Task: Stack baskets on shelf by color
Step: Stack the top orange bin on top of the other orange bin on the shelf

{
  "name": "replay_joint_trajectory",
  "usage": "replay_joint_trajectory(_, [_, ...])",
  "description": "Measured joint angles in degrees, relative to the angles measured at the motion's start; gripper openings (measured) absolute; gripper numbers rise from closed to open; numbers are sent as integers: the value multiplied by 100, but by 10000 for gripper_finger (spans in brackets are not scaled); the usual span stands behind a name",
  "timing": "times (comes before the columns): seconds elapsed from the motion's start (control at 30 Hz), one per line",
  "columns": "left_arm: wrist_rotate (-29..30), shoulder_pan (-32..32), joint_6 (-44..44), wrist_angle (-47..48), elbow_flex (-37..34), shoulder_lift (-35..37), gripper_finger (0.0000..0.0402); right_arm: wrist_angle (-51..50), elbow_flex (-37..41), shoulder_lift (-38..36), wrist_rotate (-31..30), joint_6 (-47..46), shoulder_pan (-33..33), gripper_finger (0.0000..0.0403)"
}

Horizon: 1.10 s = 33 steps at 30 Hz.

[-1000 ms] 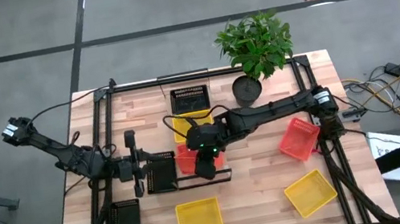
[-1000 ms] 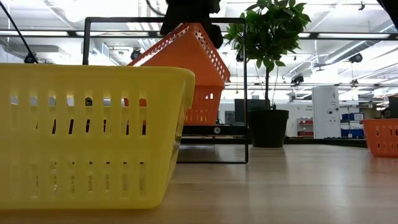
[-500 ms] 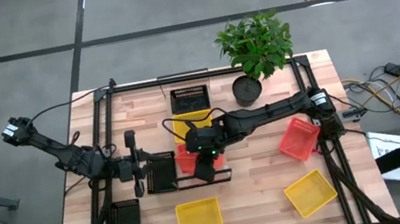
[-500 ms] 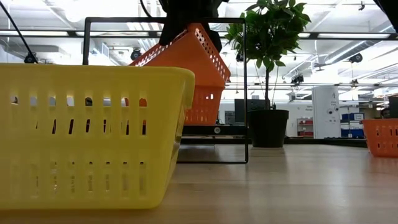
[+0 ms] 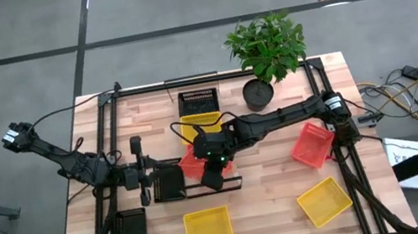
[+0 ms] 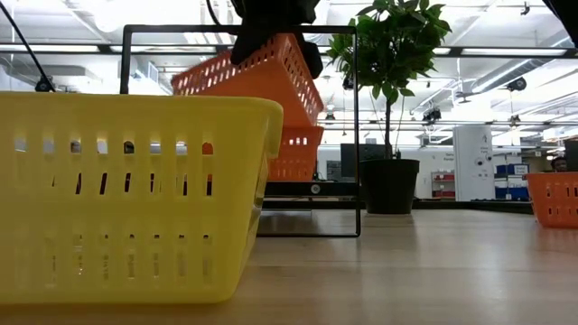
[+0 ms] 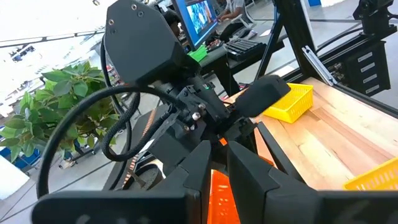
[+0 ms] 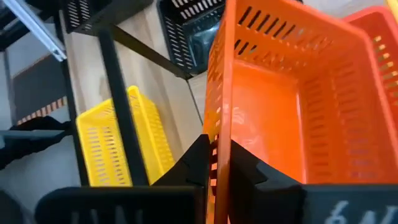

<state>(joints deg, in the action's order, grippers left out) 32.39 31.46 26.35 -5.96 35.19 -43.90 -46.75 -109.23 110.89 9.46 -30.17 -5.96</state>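
Near the middle of the high view, the right gripper (image 5: 210,161) is pinched on the wall of a red basket (image 5: 192,163) and holds it tilted over the shelf (image 5: 237,183). The right wrist view shows its two fingers (image 8: 200,162) closed on the thin mesh rim, so the basket is really held. At the top centre of the low view this basket hangs at an angle above a second red basket (image 6: 293,153) that already sits on the shelf; whether the two touch I cannot tell. The left gripper (image 5: 140,182) waits at the left end of the shelf, next to a black basket (image 5: 170,177); its fingers are nearly together and hold nothing, as far as I can see. I judge that the task is less than half done. The red pile is being built now. Well apart from the shelf remain one more red basket (image 5: 312,145) at the right of the high view, two yellow ones (image 5: 208,227) (image 5: 324,202) at the lower edge, one yellow (image 5: 200,123) and one black (image 5: 198,102) above the shelf, and another black one (image 5: 132,233) at lower left.
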Motion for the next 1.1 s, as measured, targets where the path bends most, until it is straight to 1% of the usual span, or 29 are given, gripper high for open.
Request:
replay_joint_trajectory(0.17, [1, 0, 0, 1, -14, 0, 37, 38, 0, -158, 163, 128, 0, 15])
replay_joint_trajectory(0.3, [0, 0, 2, 2, -21, 2, 37, 44, -2, -363, 148, 851, -23, 9])
replay_joint_trajectory(0.37, [2, 0, 2, -1, -23, 2, 37, 36, -2, -457, 1, 1259, -66, 9])
replay_joint_trajectory(0.47, [-1, 0, 0, -1, -25, 2, 37, -79, -11, -556, -482, 2242, -218, 9])
replay_joint_trajectory(0.53, [0, 0, 2, -2, -25, 2, 37, -137, -11, -570, -1100, 2814, -363, 9])
replay_joint_trajectory(0.6, [1, 2, 2, -2, -25, 2, 37, -124, 14, -570, -1621, 3302, -501, 9])
replay_joint_trajectory(0.67, [0, 1, 2, -1, -25, 2, 37, -132, 62, -555, -1897, 3560, -610, 8])
replay_joint_trajectory(0.8, [0, 2, 2, -3, -25, 2, 37, -130, 116, -500, -2146, 3623, -735, 8])
replay_joint_trajectory(0.9, [2, 1, 2, 0, -42, 2, 37, -24, 239, -489, -2181, 3609, -758, 8])
replay_joint_trajectory(1.0, [2, 0, 4, -1, -64, 10, 37, 1, 468, -485, -2314, 3538, -761, 8])
replay_joint_trajectory(1.1, [0, 0, 4, -3, -73, 11, 37, 275, 788, -479, -2354, 3470, -753, 8])
